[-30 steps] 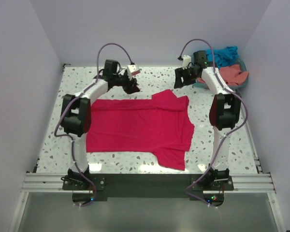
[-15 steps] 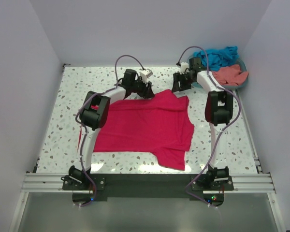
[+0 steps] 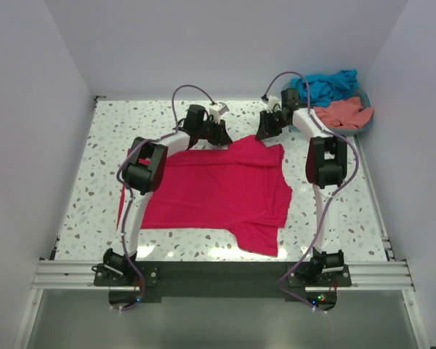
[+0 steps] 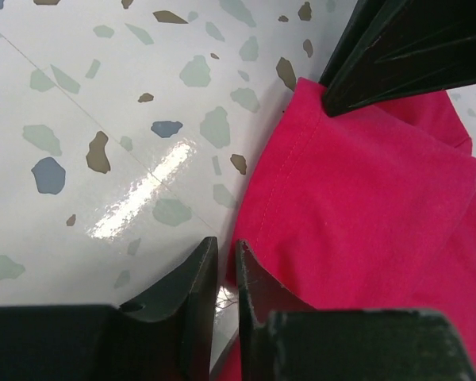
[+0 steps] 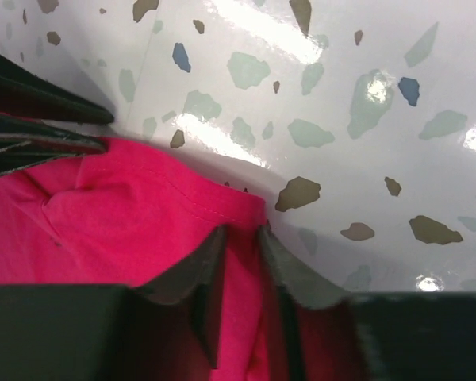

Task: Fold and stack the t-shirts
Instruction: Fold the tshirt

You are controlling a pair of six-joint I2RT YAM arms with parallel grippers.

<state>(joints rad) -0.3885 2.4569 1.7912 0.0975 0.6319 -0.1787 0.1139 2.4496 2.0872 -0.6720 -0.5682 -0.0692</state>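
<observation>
The crimson-pink t-shirt is being shown lying spread flat across the middle of the desk. Its body is reaching toward the left edge and its two sleeves are pointing toward the far and near edges on the right. Part of its left end is being hidden by the left arm.

The left gripper is being held low at the shirt's far edge, beside the far sleeve. In the left wrist view its fingers are being kept apart, with the stitched border of the cloth lying between them. One tip is touching the cloth from above and the other is sitting at the hem on the desk.

The right gripper is being held at the far sleeve's outer corner. Its fingers are likewise spread astride the sleeve hem and are not yet pressed together on it.

The teal-blue t-shirt and the salmon-coral t-shirt are being kept crumpled in the teal basket at the desk's far right corner, well apart from the spread shirt.
</observation>
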